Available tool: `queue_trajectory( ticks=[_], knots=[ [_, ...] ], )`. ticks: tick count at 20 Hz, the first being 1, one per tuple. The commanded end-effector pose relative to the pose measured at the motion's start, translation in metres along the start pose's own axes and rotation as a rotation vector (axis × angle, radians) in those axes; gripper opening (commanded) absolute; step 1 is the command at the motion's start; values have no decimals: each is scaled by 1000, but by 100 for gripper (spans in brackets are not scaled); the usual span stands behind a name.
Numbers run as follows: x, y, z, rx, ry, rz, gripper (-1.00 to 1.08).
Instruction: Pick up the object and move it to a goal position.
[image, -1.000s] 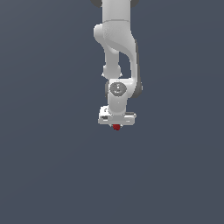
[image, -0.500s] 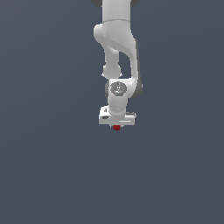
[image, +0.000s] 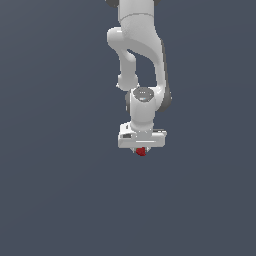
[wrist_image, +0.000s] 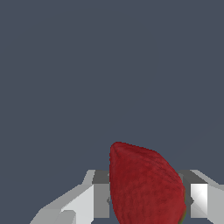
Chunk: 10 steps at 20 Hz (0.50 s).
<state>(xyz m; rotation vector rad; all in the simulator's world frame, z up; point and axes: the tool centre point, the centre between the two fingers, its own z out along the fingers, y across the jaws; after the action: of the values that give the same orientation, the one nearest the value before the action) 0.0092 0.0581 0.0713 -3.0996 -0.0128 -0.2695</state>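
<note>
Item: my white, smooth-shelled arm (image: 142, 45), looking like moulded plastic with a soft satin sheen; dark grey matt bands at the joints.

Item: my white and pale grey block-shaped gripper (image: 141, 148), flat-faced, hard-looking, plastic or painted metal, I cannot tell which; one of my fingers (wrist_image: 199, 199) catches a bright highlight in the wrist view, the other faces read dull grey.

Item: the small dark red, lumpy, strawberry-like object (wrist_image: 146, 186), matt, its skin finely dimpled and rough-textured, no gloss.

Item: the plain slate-grey ground surface (image: 60, 190), uniformly matt, smooth, without grain or weave; material cannot be told.
</note>
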Motion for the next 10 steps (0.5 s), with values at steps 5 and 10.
queue_trajectory(
  ticks=[5, 10],
  knots=[
    [89, -51, -73, 47, 247, -56, -100],
    [149, -97, -158, 89, 469, -106, -100]
  ],
)
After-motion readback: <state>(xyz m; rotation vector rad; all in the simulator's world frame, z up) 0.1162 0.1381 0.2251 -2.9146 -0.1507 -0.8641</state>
